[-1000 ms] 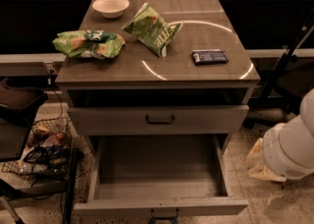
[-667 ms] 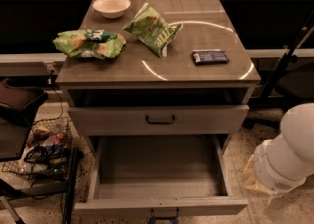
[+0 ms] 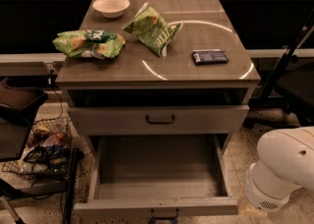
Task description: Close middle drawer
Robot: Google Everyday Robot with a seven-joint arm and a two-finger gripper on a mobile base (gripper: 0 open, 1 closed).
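Camera view: middle drawer [image 3: 157, 169] is pulled far out of the cabinet [image 3: 73, 95] toward the camera, inner floor in full sight, its dark handle [image 3: 164, 214] at the bottom frame edge. Top drawer [image 3: 206, 119] sits right above it, bar handle centred. Tabletop [image 3: 211, 31] carries a white bowl [image 3: 111, 6] at back left, left snack bag [image 3: 88, 42], centre snack bag [image 3: 153, 28] and a dark flat packet [image 3: 210, 56] to the right. White arm segment [image 3: 284, 166] is at lower right, beside the open drawer, apart from it. Claw is in frame, can't tell its state. Wire basket [image 3: 41, 152] is on the floor at left.
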